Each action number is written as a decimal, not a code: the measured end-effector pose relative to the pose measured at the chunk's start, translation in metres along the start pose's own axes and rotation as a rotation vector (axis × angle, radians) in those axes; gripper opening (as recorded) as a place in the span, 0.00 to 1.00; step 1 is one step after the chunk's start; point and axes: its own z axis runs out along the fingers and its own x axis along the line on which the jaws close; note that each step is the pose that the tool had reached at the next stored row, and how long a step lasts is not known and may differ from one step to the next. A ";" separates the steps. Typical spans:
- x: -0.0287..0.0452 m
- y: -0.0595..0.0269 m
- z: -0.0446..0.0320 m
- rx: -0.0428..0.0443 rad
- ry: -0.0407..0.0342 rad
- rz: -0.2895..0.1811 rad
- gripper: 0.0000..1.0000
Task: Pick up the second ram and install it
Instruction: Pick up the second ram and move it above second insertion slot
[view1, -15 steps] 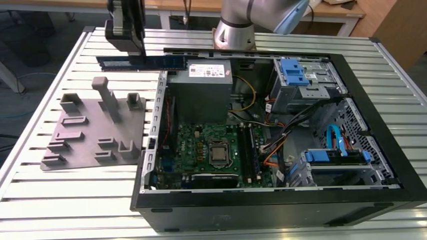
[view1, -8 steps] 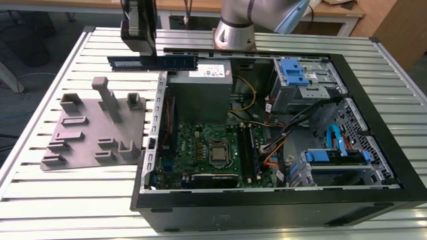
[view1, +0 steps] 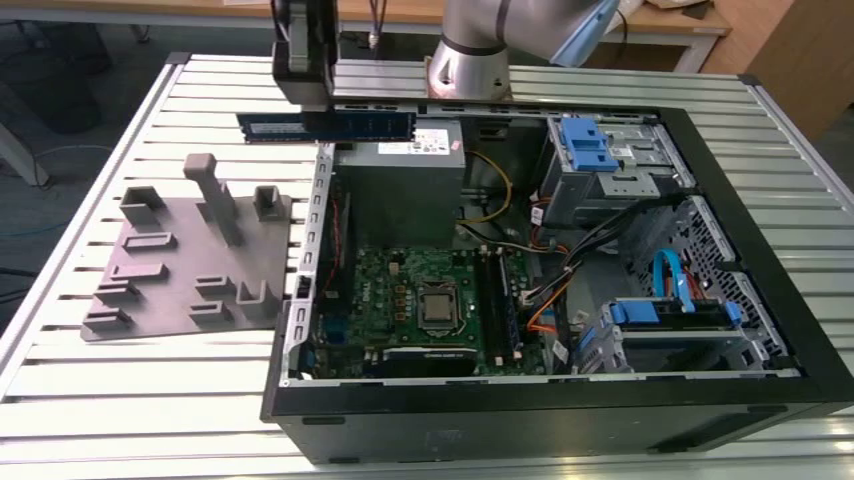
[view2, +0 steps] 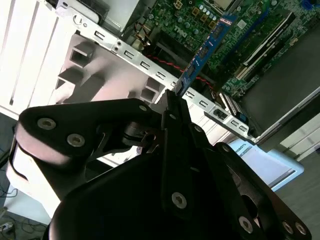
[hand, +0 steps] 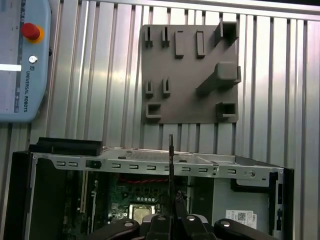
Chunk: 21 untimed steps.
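My gripper (view1: 304, 98) is shut on the second ram (view1: 367, 124), a long dark blue stick held level in the air above the left wall of the open computer case (view1: 534, 400) in the exterior view. In the second wrist view the ram (view2: 207, 47) sticks out from between the shut fingertips of the gripper (view2: 173, 97), over the green motherboard (view2: 240, 35). In the first wrist view the ram (hand: 171, 160) appears edge-on as a thin dark line above the gripper (hand: 171, 202). The motherboard (view1: 407, 285) lies on the case floor, well below the stick.
A grey moulded plate (view1: 187, 265) with upright blocks lies on the slatted table at the exterior view's left of the case, also seen as the plate (hand: 187, 75). Cables (view1: 561, 260) and blue drive brackets (view1: 587, 145) fill the case's other side. A pendant with a red button (hand: 30, 31) lies on the table.
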 end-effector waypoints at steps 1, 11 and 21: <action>0.0001 -0.0020 -0.0001 -0.0001 0.0001 0.000 0.11; 0.0011 -0.0218 -0.0011 -0.0011 0.0000 0.000 0.11; 0.0020 -0.0422 -0.0019 -0.0027 -0.0006 0.000 0.11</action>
